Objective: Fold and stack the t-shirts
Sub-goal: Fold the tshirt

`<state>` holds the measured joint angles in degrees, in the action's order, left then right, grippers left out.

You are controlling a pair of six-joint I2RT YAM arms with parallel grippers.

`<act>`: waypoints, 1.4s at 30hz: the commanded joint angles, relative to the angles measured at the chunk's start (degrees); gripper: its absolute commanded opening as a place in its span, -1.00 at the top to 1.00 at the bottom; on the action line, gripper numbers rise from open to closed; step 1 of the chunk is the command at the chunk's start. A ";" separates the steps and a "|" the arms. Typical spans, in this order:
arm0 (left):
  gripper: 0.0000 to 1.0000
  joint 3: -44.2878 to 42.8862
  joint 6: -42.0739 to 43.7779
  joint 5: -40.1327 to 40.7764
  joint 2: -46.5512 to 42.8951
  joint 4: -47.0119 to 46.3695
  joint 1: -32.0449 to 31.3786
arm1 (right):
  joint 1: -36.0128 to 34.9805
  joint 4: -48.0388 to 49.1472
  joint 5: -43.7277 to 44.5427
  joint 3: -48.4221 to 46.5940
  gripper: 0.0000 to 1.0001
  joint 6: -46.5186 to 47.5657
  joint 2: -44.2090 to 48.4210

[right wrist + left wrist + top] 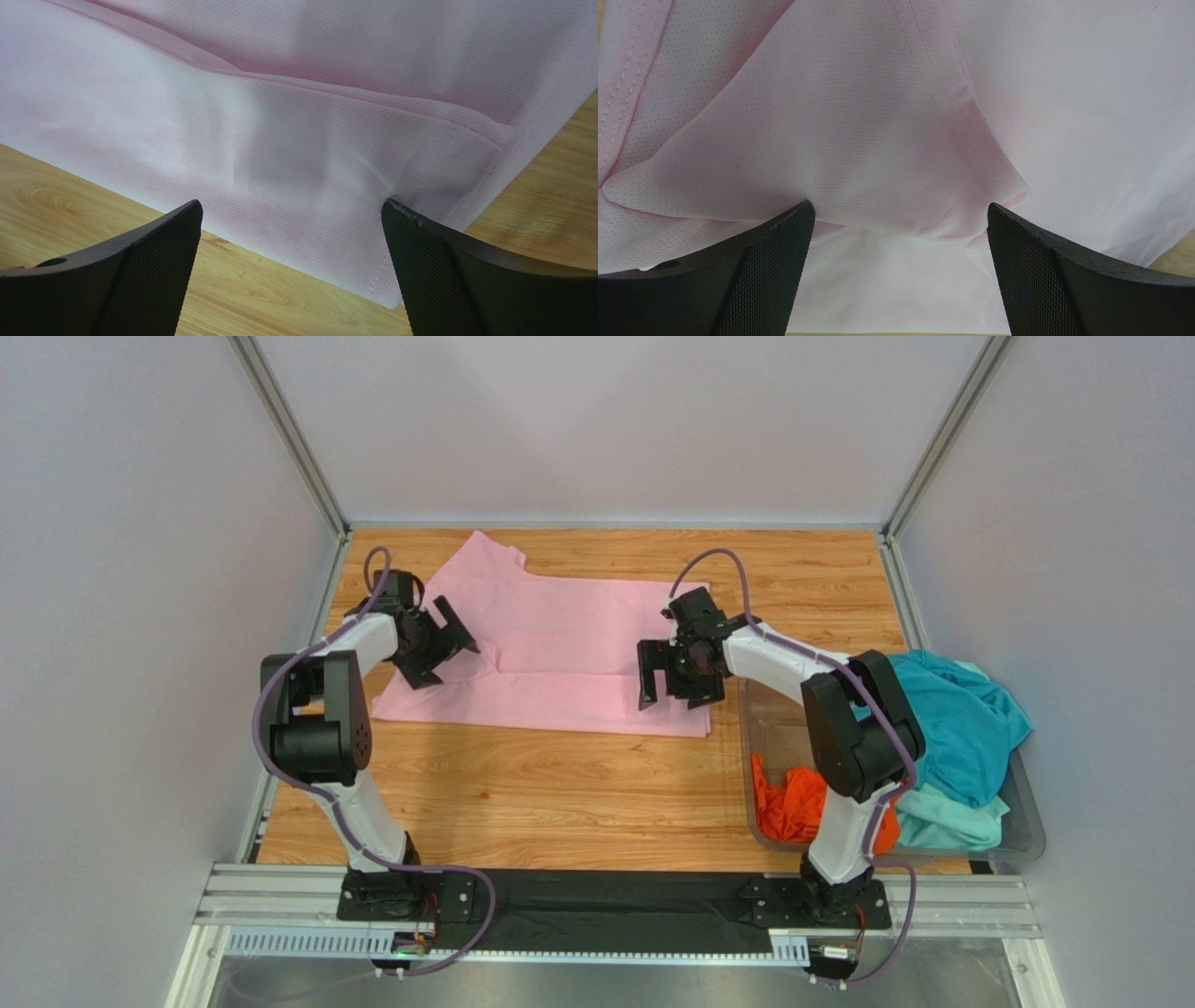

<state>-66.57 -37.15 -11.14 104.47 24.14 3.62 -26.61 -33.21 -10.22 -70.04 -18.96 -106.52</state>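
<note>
Left gripper [446, 647]: fingers spread wide, nothing pinched. It hovers over the 9 o'clock end of the light pink t-shirt [561, 651]. In the left wrist view the gripper [899, 217] frames a loose folded flap of the pink t-shirt [878, 126] with a stitched hem running toward 5 o'clock. Contact between the fingers and the cloth: cannot tell.

Right gripper [671, 672]: fingers also spread, holding nothing. It sits over the 3 o'clock end of the same shirt, near its front edge. In the right wrist view the gripper [291, 210] looks down on the pink t-shirt [281, 126], where a doubled layer shows a hemmed edge running toward 4 o'clock. Bare wood shows at 7 o'clock and 3 o'clock.

The pink shirt lies flat on the wooden table [561, 784], folded lengthwise into a long band in the 12 o'clock half, one sleeve pointing to 11 o'clock.

Clear plastic bin [745, 742]: at 3–4 o'clock of the table, just beside the shirt's right end. The bright orange t-shirt [795, 805] is crumpled inside it. The teal t-shirt [968, 721] is draped over its 3 o'clock rim, with paler mint cloth [954, 823] below it.
</note>
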 commanded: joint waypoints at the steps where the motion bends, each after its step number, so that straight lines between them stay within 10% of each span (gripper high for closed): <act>1: -0.99 6.17 -0.38 2.16 -2.42 2.23 0.43 | -0.72 1.83 -0.06 6.21 -1.00 -1.51 1.57; 27: -0.99 39.66 -10.49 18.26 -45.48 15.59 0.69 | -21.20 3.33 7.93 33.91 -1.00 -20.76 30.49; 42: -0.99 26.77 -9.44 13.87 -51.82 20.07 0.69 | -23.40 -7.92 19.70 17.86 -1.00 -14.44 38.58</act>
<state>-33.47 -46.78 3.46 52.47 44.40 3.88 -49.84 -39.31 3.03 -45.56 -36.27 -70.04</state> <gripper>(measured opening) 0.993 0.998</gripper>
